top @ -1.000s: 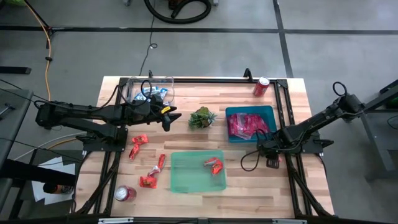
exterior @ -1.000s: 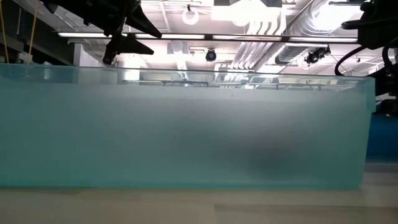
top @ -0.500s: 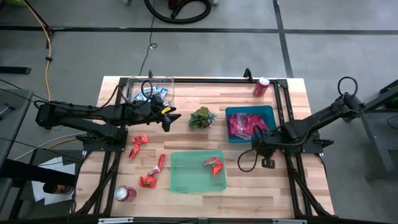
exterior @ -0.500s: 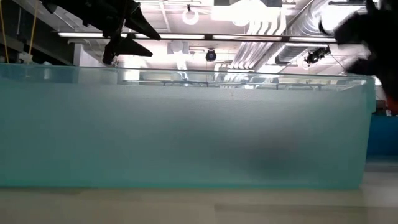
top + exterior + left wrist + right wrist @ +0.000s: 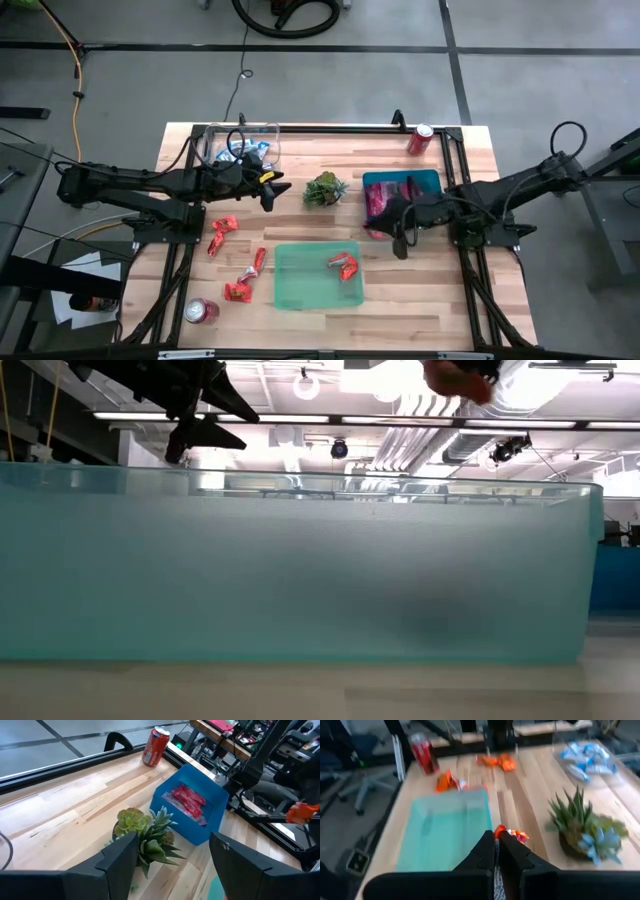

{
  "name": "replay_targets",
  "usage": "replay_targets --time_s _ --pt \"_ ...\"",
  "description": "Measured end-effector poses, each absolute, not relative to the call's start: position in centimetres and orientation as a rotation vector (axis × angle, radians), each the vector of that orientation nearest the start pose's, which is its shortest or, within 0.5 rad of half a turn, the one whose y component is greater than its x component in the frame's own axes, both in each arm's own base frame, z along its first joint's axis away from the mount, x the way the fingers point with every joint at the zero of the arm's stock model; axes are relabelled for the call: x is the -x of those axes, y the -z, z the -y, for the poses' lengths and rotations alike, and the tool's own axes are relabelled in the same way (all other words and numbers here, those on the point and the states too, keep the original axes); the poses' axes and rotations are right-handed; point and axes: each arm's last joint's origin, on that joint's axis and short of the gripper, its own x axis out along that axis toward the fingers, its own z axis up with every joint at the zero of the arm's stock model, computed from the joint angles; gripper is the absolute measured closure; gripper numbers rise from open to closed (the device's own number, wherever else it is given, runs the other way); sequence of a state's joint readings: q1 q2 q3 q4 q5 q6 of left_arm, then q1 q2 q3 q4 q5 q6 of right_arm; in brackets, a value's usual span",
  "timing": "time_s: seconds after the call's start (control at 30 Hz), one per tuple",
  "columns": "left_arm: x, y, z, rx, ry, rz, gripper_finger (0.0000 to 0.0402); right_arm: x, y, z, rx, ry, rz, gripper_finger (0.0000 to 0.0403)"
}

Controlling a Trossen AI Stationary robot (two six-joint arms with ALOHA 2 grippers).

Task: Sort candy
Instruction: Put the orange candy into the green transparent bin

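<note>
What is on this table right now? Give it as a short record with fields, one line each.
left gripper: open, empty, beside the plant
right gripper: shut on a red-orange candy, between blue bin and green tray
green tray: two red-orange candies
blue bin: pink candies
clear container: blue-and-white candies
loose candies: red-orange, on the table left of the green tray
soda cans: two, at opposite corners
</note>
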State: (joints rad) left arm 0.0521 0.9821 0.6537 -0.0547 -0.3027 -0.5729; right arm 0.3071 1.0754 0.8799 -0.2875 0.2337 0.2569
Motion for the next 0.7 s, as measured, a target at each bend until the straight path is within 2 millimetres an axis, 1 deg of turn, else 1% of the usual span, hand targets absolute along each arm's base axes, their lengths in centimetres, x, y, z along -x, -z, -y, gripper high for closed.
replay_targets --time_s 0.1,0.17,0.23,0.33,0.43,0.53,0.63,0.7 --pt "-21.2 -26.5 -2.0 0.520 -0.450 -0.268 0.0169 -23.2 -30.5 -6.3 -0.150 -0.043 -0.407 0.0402" --pt "-21.2 -26.5 -2.0 0.533 -0.452 -0.265 0.0169 -24.3 -30.4 -6.6 -0.156 -0.094 -0.367 0.0402" --pt "-21.2 -26.5 -2.0 0.537 -0.452 -0.264 0.0169 -25.7 -30.1 -7.1 -0.146 -0.144 -0.340 0.0402" --pt "-21.2 -26.5 -2.0 0.537 -0.452 -0.263 0.0169 -28.3 -30.3 -8.1 -0.087 -0.220 -0.334 0.0403" --pt "-21.2 -26.5 -2.0 0.537 -0.452 -0.262 0.0169 -31.0 -30.4 -9.0 0.005 -0.298 -0.385 0.0403" --pt "-21.3 -26.6 -2.0 0.538 -0.451 -0.261 0.0169 -33.5 -30.2 -9.5 0.069 -0.356 -0.450 0.0403" --pt "-21.3 -26.5 -2.0 0.538 -0.448 -0.264 0.0169 -35.2 -29.1 -9.9 0.071 -0.425 -0.546 0.0403" --pt "-21.2 -26.5 -2.0 0.538 -0.448 -0.264 0.0169 -36.0 -27.8 -10.3 0.063 -0.480 -0.626 0.0403"
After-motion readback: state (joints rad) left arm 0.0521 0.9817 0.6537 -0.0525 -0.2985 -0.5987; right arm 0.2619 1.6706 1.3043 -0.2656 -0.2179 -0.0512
